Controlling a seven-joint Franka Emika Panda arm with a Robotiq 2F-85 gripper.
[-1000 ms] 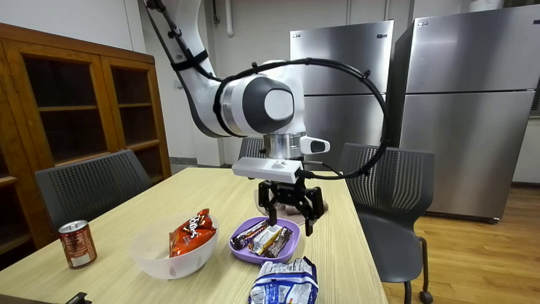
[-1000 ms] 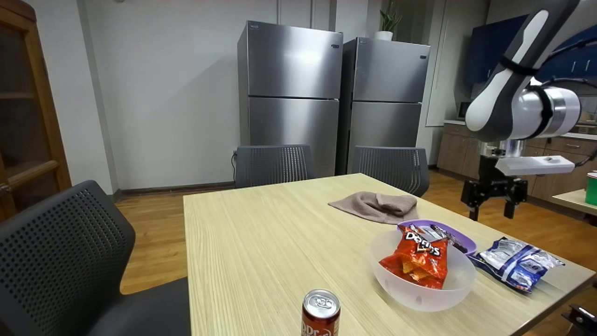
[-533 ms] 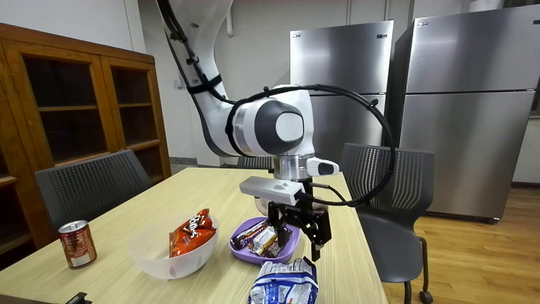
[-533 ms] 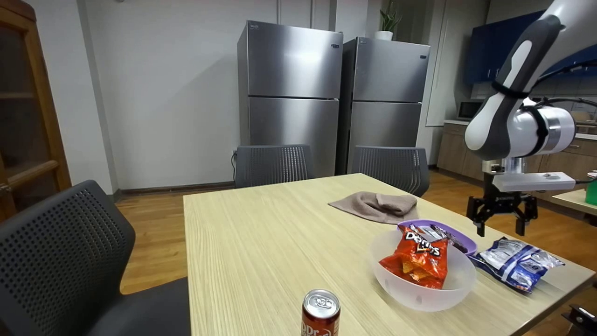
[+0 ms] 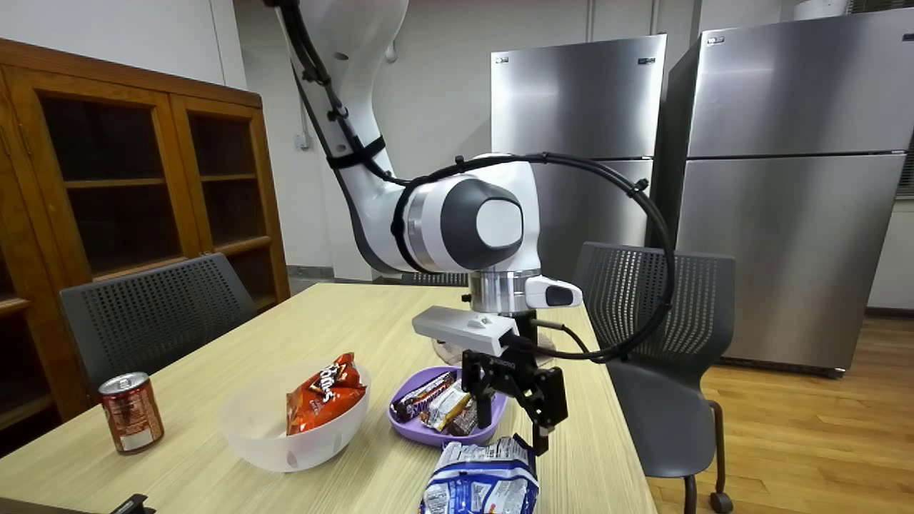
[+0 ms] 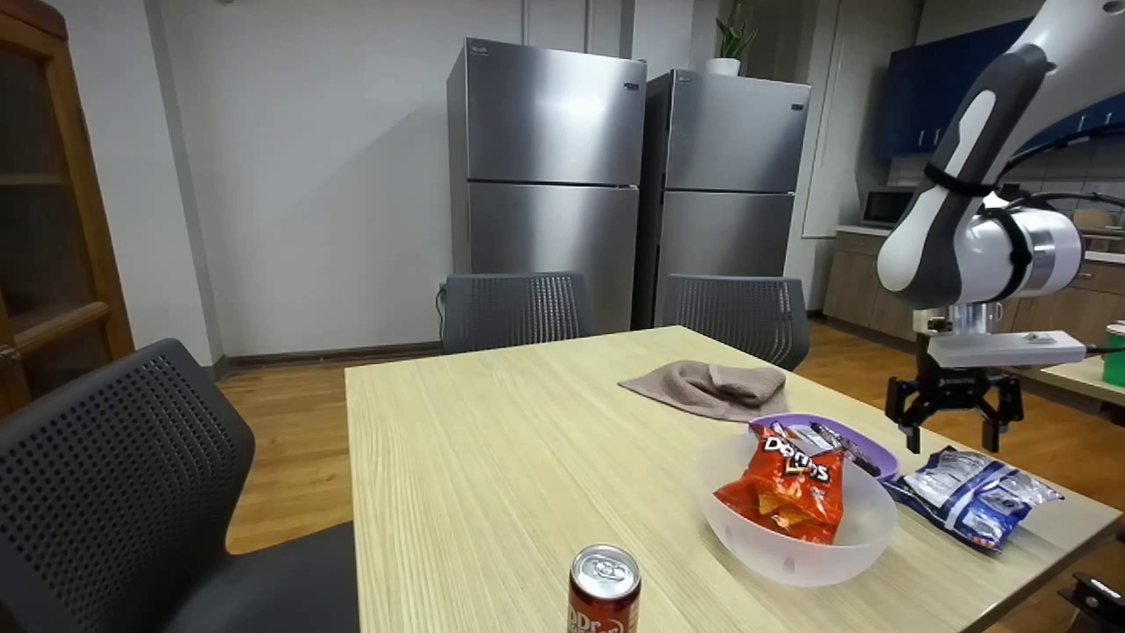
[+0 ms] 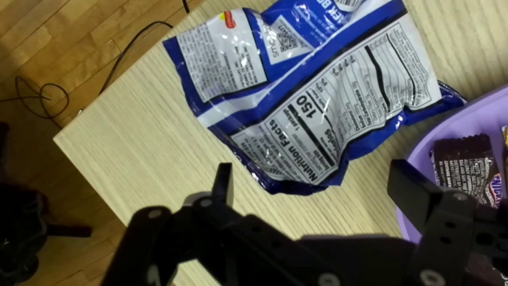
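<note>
My gripper (image 5: 512, 435) is open with nothing between its fingers. It also shows in an exterior view (image 6: 953, 447) and in the wrist view (image 7: 311, 174). It hovers above the table near a blue and white chip bag (image 5: 480, 478), which lies flat with its back label up. The bag shows in both exterior views (image 6: 980, 501) and large in the wrist view (image 7: 309, 99), just ahead of the fingertips. One finger (image 7: 412, 194) overlaps the rim of a purple tray (image 7: 444, 127) in the wrist view. The tray holds wrapped bars (image 5: 443, 405), partly hidden by the gripper.
A translucent bowl (image 5: 285, 453) with a red Doritos bag (image 6: 787, 488) stands beside the tray. A red soda can (image 5: 132, 414) stands farther off. A brown cloth (image 6: 716, 389) lies behind the tray. Chairs (image 5: 653, 321) surround the table. The table corner (image 7: 59, 139) is near the chip bag.
My gripper has come down and shifted toward the blue and white bag, staying open. Its lowering slowed in the last half second. The objects on the table have not moved.
</note>
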